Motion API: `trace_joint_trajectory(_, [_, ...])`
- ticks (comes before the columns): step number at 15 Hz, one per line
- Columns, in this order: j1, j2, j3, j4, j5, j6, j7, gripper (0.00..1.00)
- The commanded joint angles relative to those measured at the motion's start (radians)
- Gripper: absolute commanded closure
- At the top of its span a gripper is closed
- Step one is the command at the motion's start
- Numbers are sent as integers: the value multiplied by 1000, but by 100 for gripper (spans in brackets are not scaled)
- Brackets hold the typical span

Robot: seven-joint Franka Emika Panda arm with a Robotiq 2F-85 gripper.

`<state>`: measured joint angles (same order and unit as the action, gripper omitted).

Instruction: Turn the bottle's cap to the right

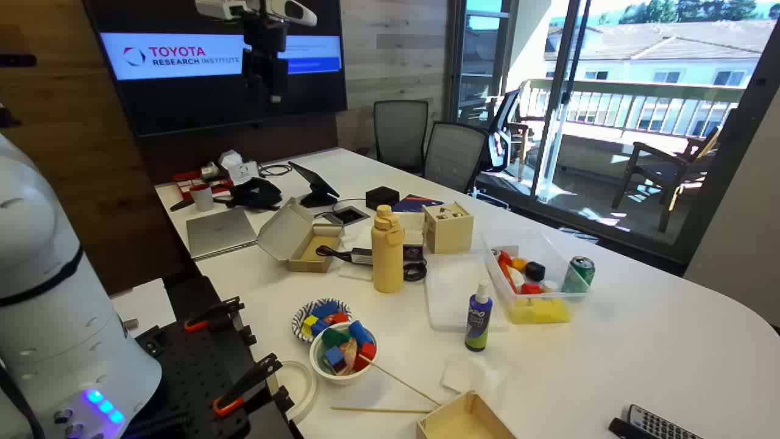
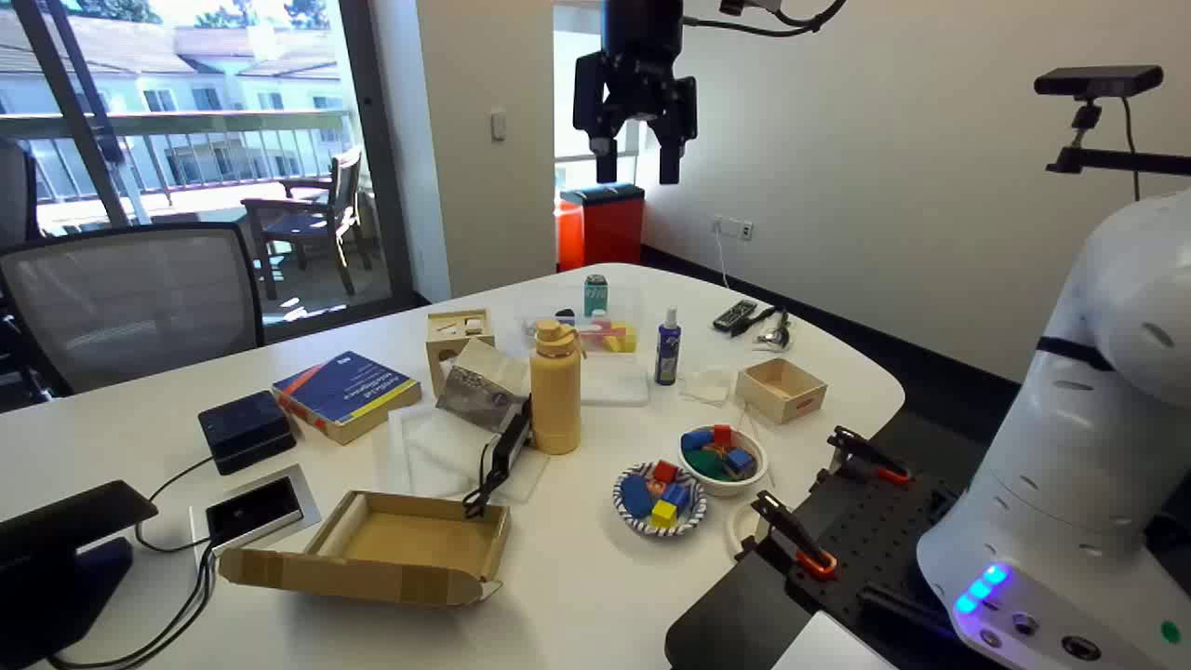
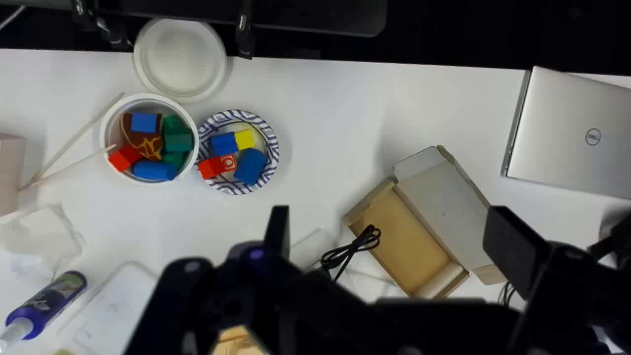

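The tall yellow-orange bottle [image 1: 387, 262] stands upright among the table clutter; it also shows upright in an exterior view [image 2: 555, 400]. Its small yellowish cap [image 1: 384, 210] is on top, with a loop at its side; the cap also shows in an exterior view [image 2: 554, 330]. My gripper [image 2: 637, 167] is open and empty, pointing down, well above the table and apart from the bottle; it also hangs high in an exterior view [image 1: 268, 91]. In the wrist view my gripper [image 3: 387, 231] has wide-apart fingers. A tan patch at the bottom there is mostly hidden; I cannot tell what it is.
Near the bottle are an open cardboard box [image 2: 419, 530], a wooden box [image 1: 450, 228], a black cord [image 3: 351, 249] and a spray bottle [image 1: 478, 320]. A bowl [image 1: 343, 377] and a patterned plate [image 3: 271, 143] hold blocks. A clear bin [image 1: 542, 294] and can [image 1: 579, 274] stand farther off.
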<state>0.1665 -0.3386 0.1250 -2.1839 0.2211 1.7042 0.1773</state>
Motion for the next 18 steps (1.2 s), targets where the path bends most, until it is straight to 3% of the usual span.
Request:
trace_joint_trajectory(1, [-15,0,13,2,4,-3,-3,0])
trace_joint_trajectory(6, [-15,0,13,2,4,-3,-3,0])
trace_joint_trajectory(12, [-72,208,5,6,-72,254,83,0])
trace_joint_trajectory(18, [-70,481,-19,59,-157,528,184,0])
